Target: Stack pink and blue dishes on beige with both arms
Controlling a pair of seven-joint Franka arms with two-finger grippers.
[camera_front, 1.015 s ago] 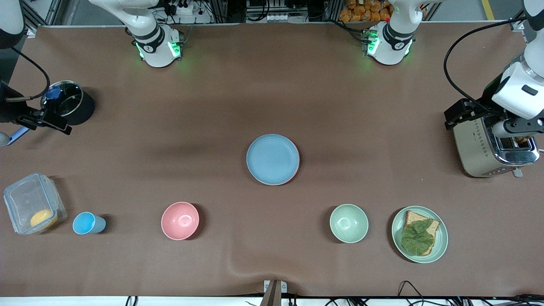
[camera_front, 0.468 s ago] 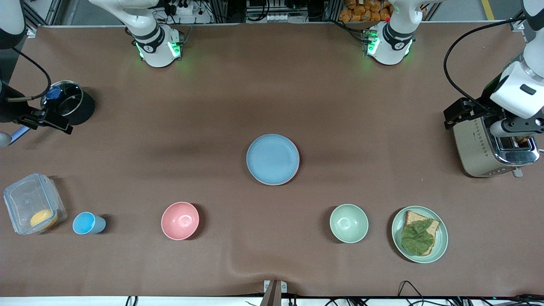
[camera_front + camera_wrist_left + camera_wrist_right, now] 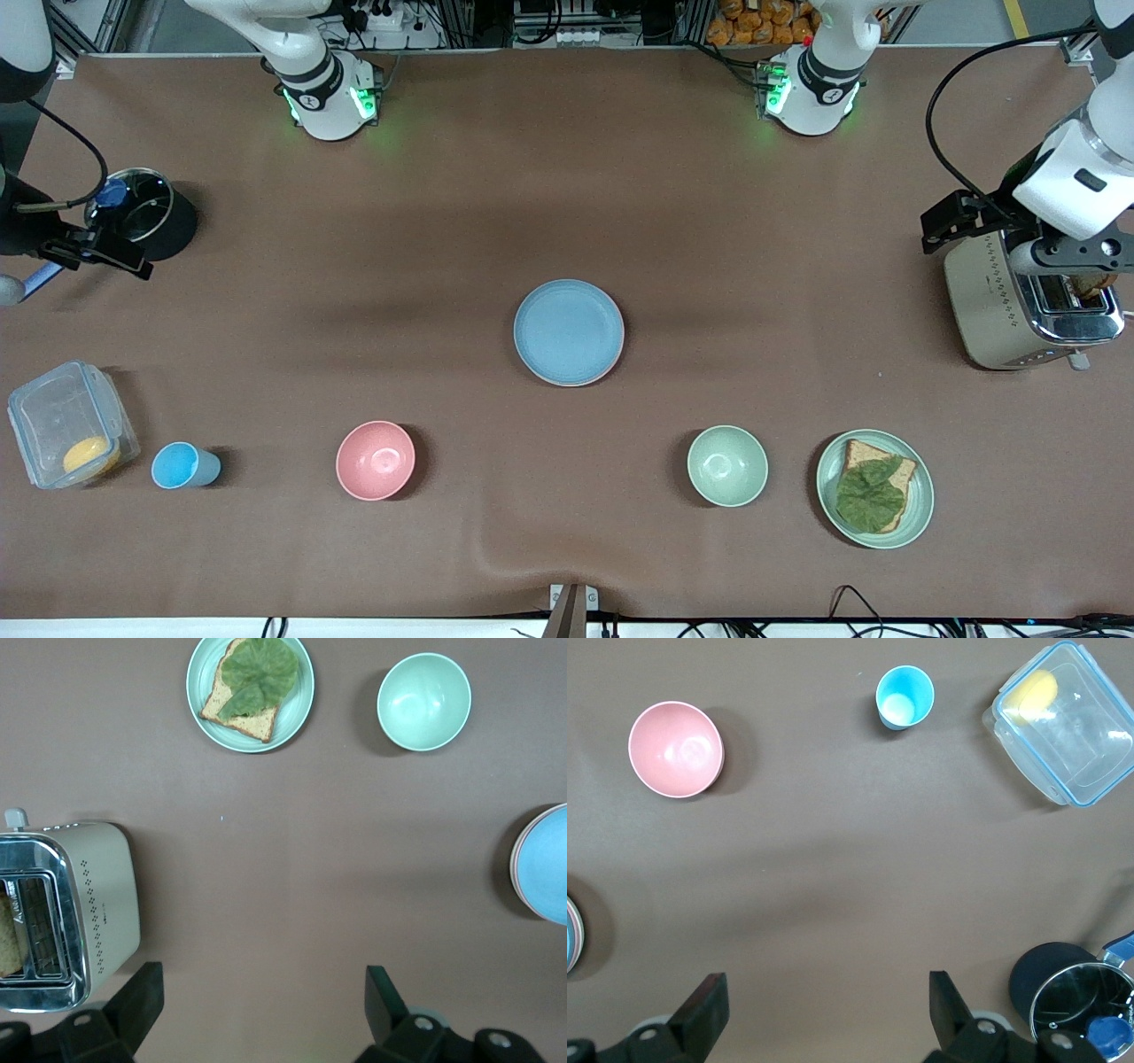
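The blue plate (image 3: pixel 569 332) lies in the middle of the table on top of a stack, and it also shows at the edge of the left wrist view (image 3: pixel 547 866). A thin pink rim (image 3: pixel 576 383) peeks out under it. The beige plate is hidden. My left gripper (image 3: pixel 961 221) hangs open and empty above the table beside the toaster, its fingers wide apart in its wrist view (image 3: pixel 261 1003). My right gripper (image 3: pixel 97 250) hangs open and empty beside the black pot, with bare table between its fingers (image 3: pixel 824 1005). Both are well away from the stack.
A steel toaster (image 3: pixel 1028 306) stands at the left arm's end. Nearer the front camera sit a green plate with toast and a leaf (image 3: pixel 874 488), a green bowl (image 3: pixel 727 465), a pink bowl (image 3: pixel 376 460), a blue cup (image 3: pixel 182 466) and a clear box (image 3: pixel 69 424). A lidded pot (image 3: pixel 142 213) stands at the right arm's end.
The left arm's hand has drifted a little toward the bases' edge of the table over the toaster. The right arm and the dishes have not moved.
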